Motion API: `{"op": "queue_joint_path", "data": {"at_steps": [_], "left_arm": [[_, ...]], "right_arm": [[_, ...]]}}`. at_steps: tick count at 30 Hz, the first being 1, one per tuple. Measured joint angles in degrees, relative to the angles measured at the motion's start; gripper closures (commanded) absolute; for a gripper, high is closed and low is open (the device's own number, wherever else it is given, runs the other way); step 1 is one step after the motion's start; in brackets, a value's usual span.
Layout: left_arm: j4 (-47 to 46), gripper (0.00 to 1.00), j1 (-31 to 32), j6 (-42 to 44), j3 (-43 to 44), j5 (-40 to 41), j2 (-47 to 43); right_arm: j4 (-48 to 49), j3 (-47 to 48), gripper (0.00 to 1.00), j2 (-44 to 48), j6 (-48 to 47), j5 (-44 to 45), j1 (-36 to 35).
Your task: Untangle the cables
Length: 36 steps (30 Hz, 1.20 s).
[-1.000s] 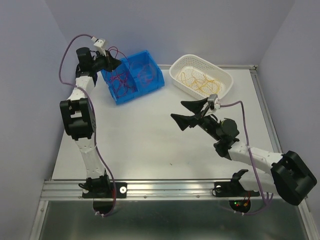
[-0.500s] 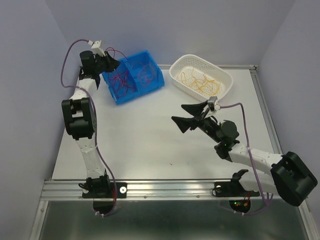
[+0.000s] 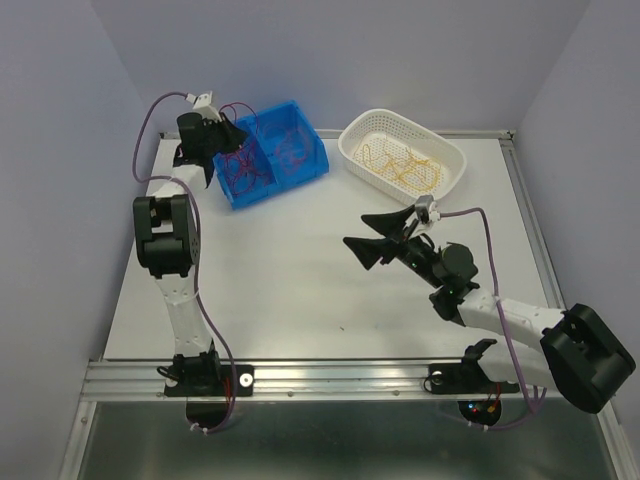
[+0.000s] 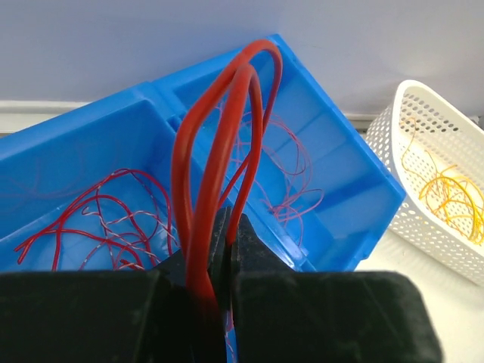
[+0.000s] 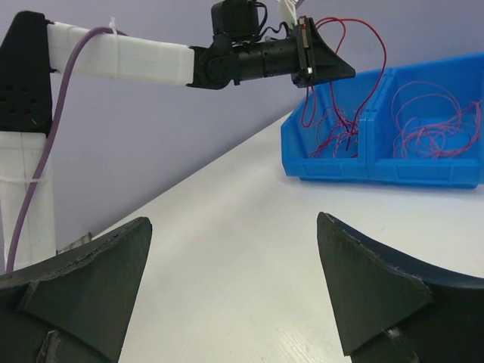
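Right gripper hangs mid-table, jaws wide apart, holding nothing. Far left, the left gripper is pinched on a red cable loop over the blue bin, where more red cables lie. Step, as judged: lowering the loop into the bin. Next: open the left gripper and let the cable drop.

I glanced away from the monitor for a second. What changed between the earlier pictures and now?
The left gripper, shut on a loop of red wire throughout, moved down, toward the blue bin, its arm swinging along. The right gripper sank very slightly toward the near edge. It stayed open and empty above the table; the bin and the white basket did not move.
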State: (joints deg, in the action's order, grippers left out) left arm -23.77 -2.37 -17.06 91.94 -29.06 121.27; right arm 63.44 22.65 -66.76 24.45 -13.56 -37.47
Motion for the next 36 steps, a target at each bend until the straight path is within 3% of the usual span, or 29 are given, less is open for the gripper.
{"op": "queue_joint_path", "data": {"at_steps": [5,6,9,12,14,25,26,27,36], "left_arm": [[-0.85,0.71,-0.37,-0.52,-0.02,1.68,1.70],[-0.76,0.62,-0.42,-0.26,-0.31,2.58,1.90],[-0.83,0.53,-0.48,0.50,-1.09,4.15,1.90],[-0.96,0.50,-0.50,1.53,-2.27,5.88,1.84],[-0.74,0.41,-0.52,2.29,-3.34,7.08,1.57],[3.61,0.37,-0.48,5.29,-5.29,13.81,-6.82],[4.42,0.34,-0.46,5.20,-5.20,14.62,-7.85],[5.01,0.22,-0.46,5.09,-5.11,15.06,-8.57],[13.92,0.21,0.55,4.31,-4.81,22.34,-11.08]], "right_arm": [[0.00,0.00,0.06,-0.55,0.92,-0.63,0.00],[0.00,0.00,0.06,-0.83,1.01,-0.66,0.00],[0.00,0.00,0.06,-1.46,1.27,-0.94,0.00],[0.02,0.00,0.06,-2.49,1.31,-1.05,0.00],[0.04,0.04,0.06,-3.74,1.36,-1.46,0.00],[-0.15,3.58,0.08,-12.70,3.08,-3.06,0.00],[-0.09,4.02,0.08,-12.98,3.26,-3.28,0.00],[-0.07,4.26,0.08,-13.05,3.28,-3.41,0.00],[-0.09,4.63,0.07,-12.81,3.45,-3.61,0.00]]}}
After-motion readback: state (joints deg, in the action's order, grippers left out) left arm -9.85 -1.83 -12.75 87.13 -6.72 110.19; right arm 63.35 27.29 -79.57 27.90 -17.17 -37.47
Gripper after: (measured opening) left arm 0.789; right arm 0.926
